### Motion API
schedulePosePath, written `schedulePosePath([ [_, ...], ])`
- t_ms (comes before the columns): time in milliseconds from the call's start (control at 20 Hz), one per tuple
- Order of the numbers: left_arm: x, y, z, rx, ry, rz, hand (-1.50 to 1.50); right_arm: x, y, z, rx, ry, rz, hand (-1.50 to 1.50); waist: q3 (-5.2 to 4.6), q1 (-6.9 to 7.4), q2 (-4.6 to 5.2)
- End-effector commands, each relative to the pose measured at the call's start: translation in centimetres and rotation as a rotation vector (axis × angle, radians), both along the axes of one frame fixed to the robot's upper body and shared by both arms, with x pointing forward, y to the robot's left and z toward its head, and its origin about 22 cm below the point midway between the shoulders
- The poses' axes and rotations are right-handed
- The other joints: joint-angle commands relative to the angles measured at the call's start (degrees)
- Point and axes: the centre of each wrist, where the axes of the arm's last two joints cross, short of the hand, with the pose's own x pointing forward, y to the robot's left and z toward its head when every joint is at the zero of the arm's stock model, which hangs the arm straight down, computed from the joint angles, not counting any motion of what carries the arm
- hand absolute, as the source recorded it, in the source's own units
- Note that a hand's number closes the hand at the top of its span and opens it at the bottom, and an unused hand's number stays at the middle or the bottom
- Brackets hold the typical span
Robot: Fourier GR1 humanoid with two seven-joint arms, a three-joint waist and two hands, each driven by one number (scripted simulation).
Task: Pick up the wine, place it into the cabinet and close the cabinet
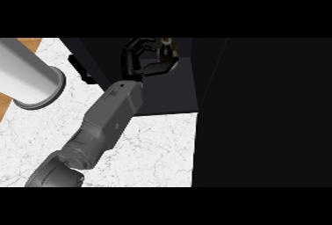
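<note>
Wine bottle (166, 46), 1 dark glass one, sits inside the black cabinet (175, 94), the left robot hand (146, 59) curled round it; white marble tabletop (156, 145) lies open below.

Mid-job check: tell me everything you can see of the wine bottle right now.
Only a sliver of the wine bottle shows: a dark body with a light tan patch, perhaps a label, near the top. The black hand curls round it and hides most of it, so shape and tilt are unclear. It sits inside the dark cabinet opening, near its back; whether it rests on the cabinet floor cannot be told. The cabinet door stands open at the right.
</note>
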Motion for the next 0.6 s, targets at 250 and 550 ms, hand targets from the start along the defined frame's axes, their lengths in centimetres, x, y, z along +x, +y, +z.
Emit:
schedulePosePath([
  [250, -1.1, 1.7, -2.9, 0.086, 0.063, 0.053, -1.5, -1.4, 0.1, 0.3, 0.02, -0.035, 0.025, -1.5, -0.34, 0.14, 0.55],
  [550, -0.7, 3.4, -2.6, 0.14, 0.058, 0.087, -1.5, -1.8, -0.3, 0.5, 0.01, -0.036, 0.013, -1.5, -0.36, -0.94, 0.87],
])
